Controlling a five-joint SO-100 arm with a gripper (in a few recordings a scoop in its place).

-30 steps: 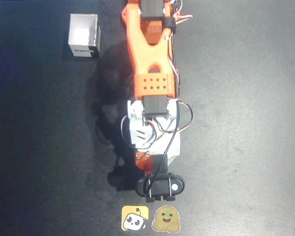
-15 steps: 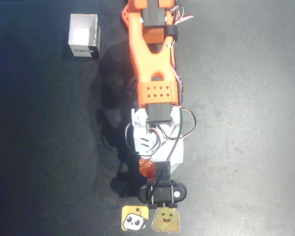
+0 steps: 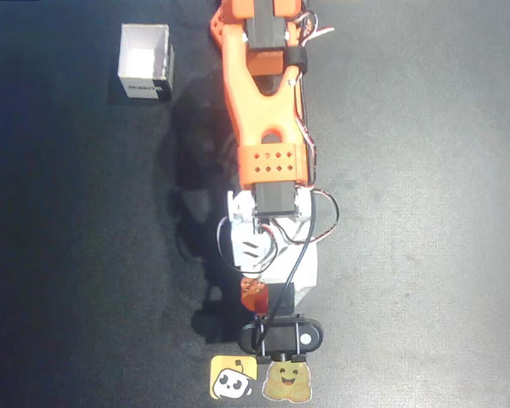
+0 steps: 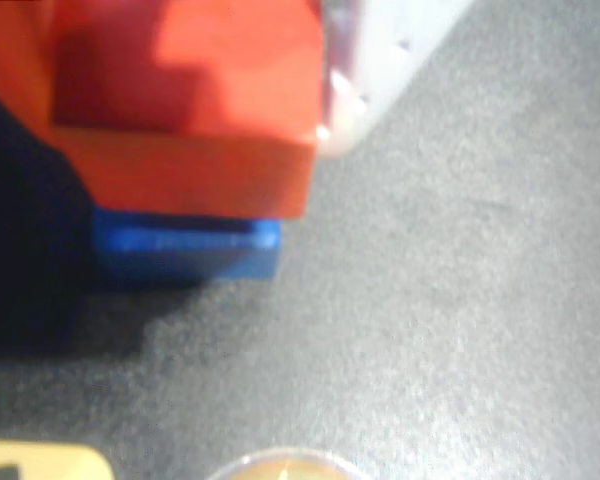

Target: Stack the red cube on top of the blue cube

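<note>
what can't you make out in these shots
- Overhead view: the arm and wrist camera cover the blue cube and most of the red cube.
- Wrist view: the red cube is blurred and cut by the top edge; whether it rests on the blue cube or hangs just above is unclear.
- Wrist view: most of the blue cube is hidden under the red one.
- White box: print too small to read.

Red cube [image 4: 185, 110] directly above blue cube [image 4: 185, 248], blue cube on table
</note>
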